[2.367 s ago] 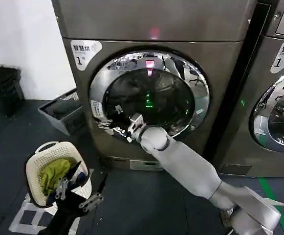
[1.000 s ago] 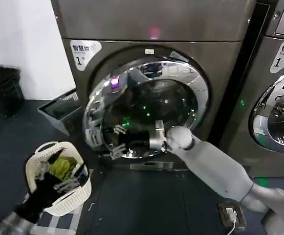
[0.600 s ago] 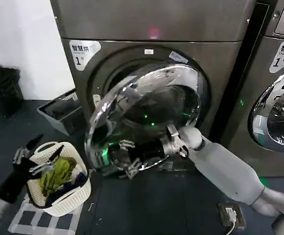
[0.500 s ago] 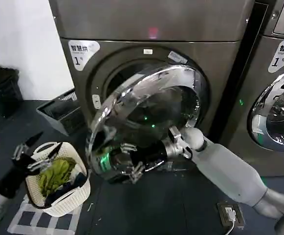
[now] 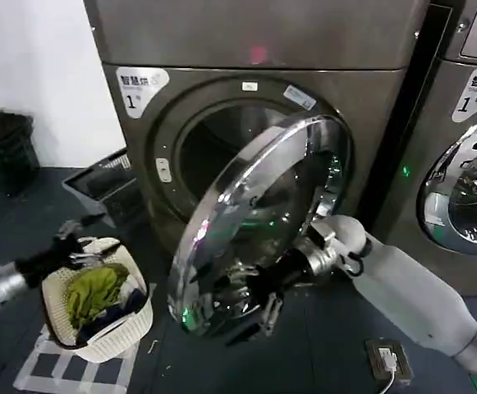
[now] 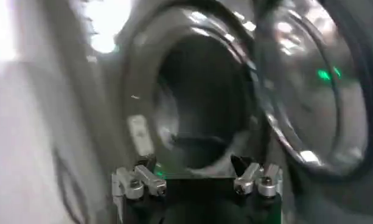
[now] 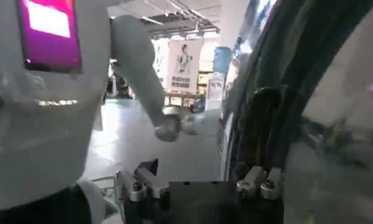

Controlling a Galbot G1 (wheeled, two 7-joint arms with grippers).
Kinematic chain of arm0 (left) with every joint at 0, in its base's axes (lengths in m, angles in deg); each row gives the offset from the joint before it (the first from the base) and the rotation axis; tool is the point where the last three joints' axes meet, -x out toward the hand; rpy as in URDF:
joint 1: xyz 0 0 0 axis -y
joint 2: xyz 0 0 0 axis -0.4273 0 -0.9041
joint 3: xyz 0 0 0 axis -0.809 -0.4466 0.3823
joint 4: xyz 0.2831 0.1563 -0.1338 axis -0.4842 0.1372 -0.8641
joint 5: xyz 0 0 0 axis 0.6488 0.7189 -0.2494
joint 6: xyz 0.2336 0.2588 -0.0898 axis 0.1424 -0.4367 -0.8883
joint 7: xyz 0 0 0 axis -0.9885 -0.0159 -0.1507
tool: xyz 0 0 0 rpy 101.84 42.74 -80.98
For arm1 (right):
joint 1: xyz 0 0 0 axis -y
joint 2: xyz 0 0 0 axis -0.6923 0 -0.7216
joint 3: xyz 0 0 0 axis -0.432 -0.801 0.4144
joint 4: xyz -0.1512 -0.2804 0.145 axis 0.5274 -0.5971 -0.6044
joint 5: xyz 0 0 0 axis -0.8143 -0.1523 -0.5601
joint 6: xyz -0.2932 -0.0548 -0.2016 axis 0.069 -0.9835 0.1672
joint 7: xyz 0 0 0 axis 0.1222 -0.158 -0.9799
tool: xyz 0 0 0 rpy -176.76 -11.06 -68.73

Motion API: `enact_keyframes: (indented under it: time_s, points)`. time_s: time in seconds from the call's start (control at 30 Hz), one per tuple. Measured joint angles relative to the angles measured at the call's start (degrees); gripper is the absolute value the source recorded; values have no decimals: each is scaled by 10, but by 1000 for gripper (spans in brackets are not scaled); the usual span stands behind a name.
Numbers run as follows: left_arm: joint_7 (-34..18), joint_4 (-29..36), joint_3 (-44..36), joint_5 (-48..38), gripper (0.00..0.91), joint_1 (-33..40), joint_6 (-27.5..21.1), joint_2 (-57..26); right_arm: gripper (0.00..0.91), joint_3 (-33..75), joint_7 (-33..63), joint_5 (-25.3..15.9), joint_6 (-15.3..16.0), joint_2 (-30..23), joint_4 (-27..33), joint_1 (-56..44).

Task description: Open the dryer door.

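Note:
The dryer stands straight ahead with its drum opening uncovered. The dryer door hangs about half open, hinged on the right, its chrome rim turned edge-on toward me. My right gripper sits at the door's lower free edge, fingers spread; in the right wrist view the gripper is open with the door rim beside one finger. My left gripper hovers low at the left above the basket, open and holding nothing. In the left wrist view that gripper faces the drum opening and the door.
A white laundry basket with green cloth sits on the floor at the left. A grey crate and a black bin stand by the wall. A twin machine stands at the right. A power strip lies on the floor.
The door has swung from shut to about half open, with my right gripper moving down and outward along its free edge. My left gripper has moved up and left, over the basket.

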Motion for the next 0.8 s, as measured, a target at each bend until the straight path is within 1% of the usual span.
enact_keyframes:
  time_s: [0.2,0.43,0.57,0.7,0.8]
  points:
    - [66,-35,-99,49,907,75,19,-19,907,34,2,-6,0,-1,17,-16]
    - [81,-47,-180,52,907,141,26,-23,907,78,3,-9,-3,2,58,-22]
    - [82,-48,-217,51,907,168,28,-17,907,111,4,-15,-6,18,83,-39]
    - [81,-49,-248,49,907,195,31,-7,907,162,6,-16,-8,49,76,-78]
    - [81,-47,-269,47,907,212,32,3,907,219,10,-12,-13,82,55,-132]
